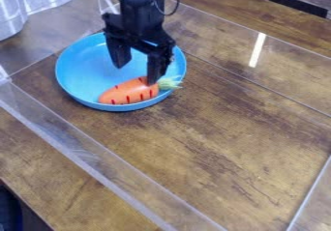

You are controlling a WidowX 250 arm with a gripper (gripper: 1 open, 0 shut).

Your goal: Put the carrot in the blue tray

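The orange carrot (131, 93) lies on its side inside the blue tray (80, 69), near the tray's front right rim. Its light green top (167, 82) points right, over the rim. My black gripper (138, 61) hangs straight down just above the carrot, jaws open, with nothing between them. The arm hides the back right part of the tray.
The tray rests on a dark wooden table top (220, 119) with a glossy, reflective surface. A clear plastic sheet edge (77, 148) runs diagonally across the front left. A pale object (14, 13) sits at the far left corner.
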